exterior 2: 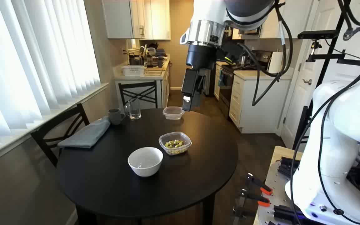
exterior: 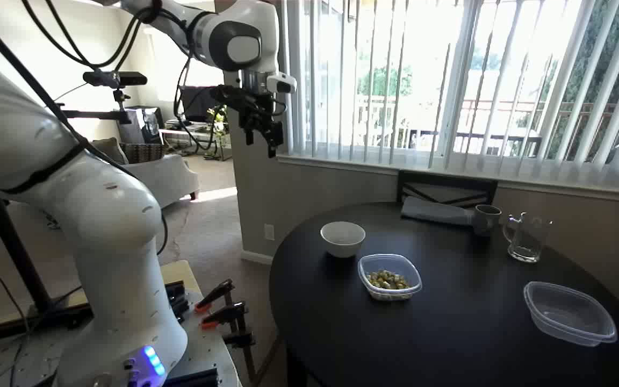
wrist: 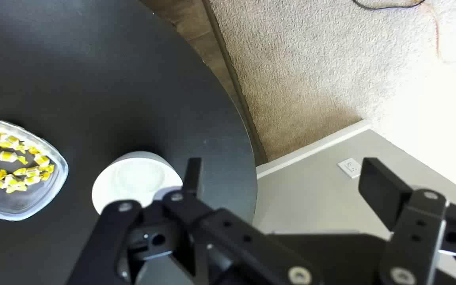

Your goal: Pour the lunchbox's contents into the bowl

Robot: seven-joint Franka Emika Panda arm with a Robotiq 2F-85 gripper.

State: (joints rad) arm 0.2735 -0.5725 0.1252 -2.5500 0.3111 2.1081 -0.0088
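The lunchbox (exterior: 415, 284) is a small clear plastic box on the dark round table. It also shows in an exterior view (exterior 2: 187, 144) and, cut off at the left edge, in the wrist view (wrist: 50, 194). It holds the contents (exterior: 387, 279), a heap of yellow-green and brownish bits (wrist: 9, 157). The white bowl (exterior: 343, 248) stands upright close beside it and looks empty in both exterior views (exterior 2: 145, 170). In the wrist view the bowl (wrist: 111, 184) is partly hidden by a finger. My gripper (exterior: 262, 144) is open and empty, high above table level; its fingers are wide apart (wrist: 283, 168).
A larger clear plastic container (exterior: 562, 329) stands on the table (exterior: 449, 338), also in an exterior view (exterior 2: 173, 117). A glass mug (exterior: 527, 242), grey mug (exterior: 487, 220) and folded grey cloth (exterior: 438, 211) lie near the window side. Chairs (exterior 2: 139, 90) stand at the table's edge.
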